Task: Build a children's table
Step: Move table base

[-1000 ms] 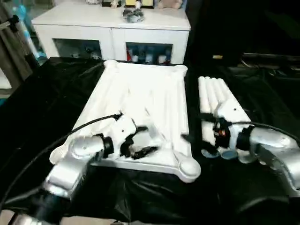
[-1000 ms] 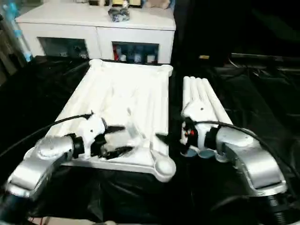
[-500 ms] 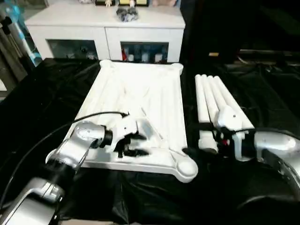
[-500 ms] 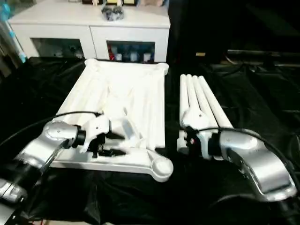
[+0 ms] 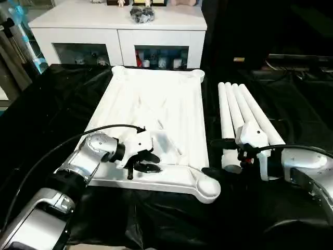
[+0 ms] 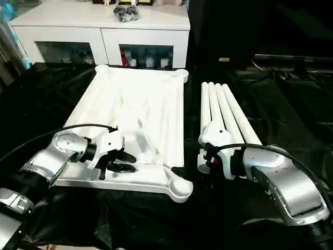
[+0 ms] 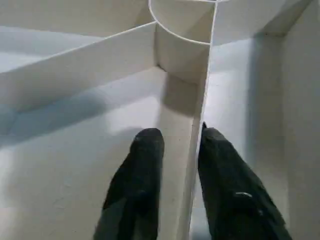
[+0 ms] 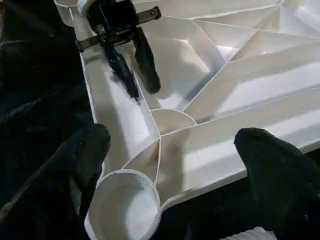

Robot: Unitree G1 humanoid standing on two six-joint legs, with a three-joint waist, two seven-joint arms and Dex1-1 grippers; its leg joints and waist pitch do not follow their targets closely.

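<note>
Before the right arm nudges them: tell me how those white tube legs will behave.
The legs are smooth round tubes lying side by side on black sheeting, so a sideways push will probably roll them. They look hollow plastic, likely light and stiff. Tapered, they may curve while rolling.

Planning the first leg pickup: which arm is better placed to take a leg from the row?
Right. The right gripper is open and sits at the near ends of the legs, while the left gripper's fingers straddle a rib of the tabletop, so that arm looks occupied steadying it.
</note>
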